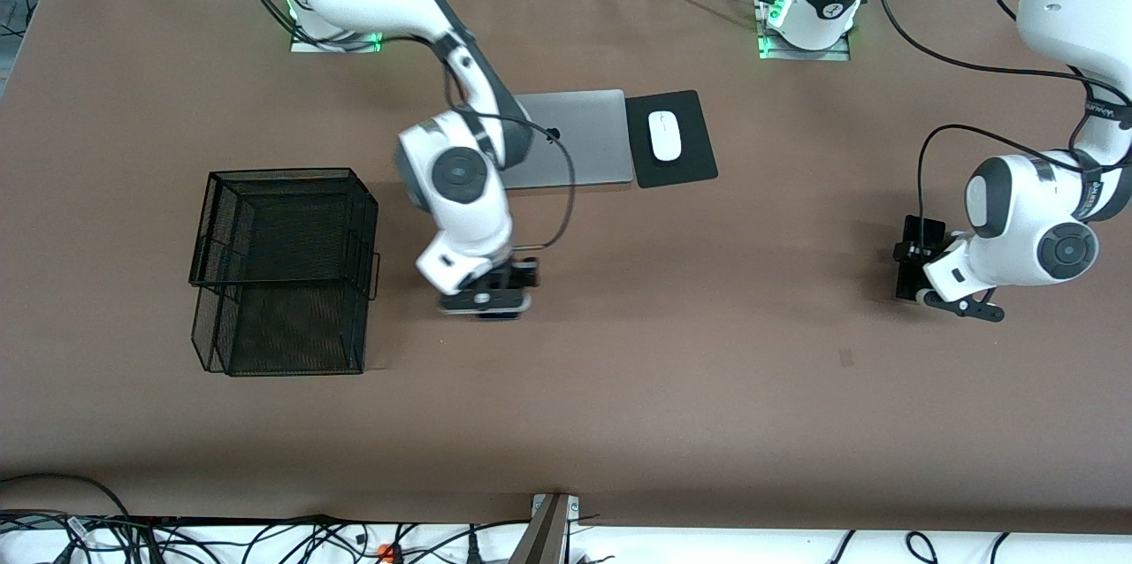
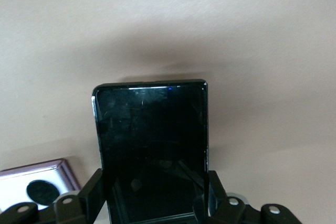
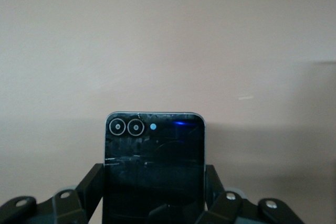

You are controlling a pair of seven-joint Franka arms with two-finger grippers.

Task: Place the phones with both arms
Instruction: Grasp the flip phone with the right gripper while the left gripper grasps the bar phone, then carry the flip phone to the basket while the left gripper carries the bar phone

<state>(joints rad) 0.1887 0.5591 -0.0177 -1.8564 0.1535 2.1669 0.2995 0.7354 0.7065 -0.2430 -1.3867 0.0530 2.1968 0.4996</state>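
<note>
My left gripper [image 1: 916, 270] [image 2: 155, 182] is shut on the long black slab phone [image 1: 908, 284] [image 2: 151, 140], low over the table at the left arm's end. The pads press its two long edges. Beside it lies the lavender-white phone [image 2: 32, 186] with a black circle; only its corner shows in the left wrist view. My right gripper [image 1: 492, 294] [image 3: 153, 179] is shut on the dark grey flip phone [image 1: 492, 308] [image 3: 155, 145], which has two ringed lenses. That phone is in the air at mid-table, next to the basket.
A black wire basket [image 1: 212, 228] stands toward the right arm's end of the table. A closed silver laptop [image 1: 584, 135] and a white mouse [image 1: 665, 135] on a black pad [image 1: 685, 168] lie near the robots' bases.
</note>
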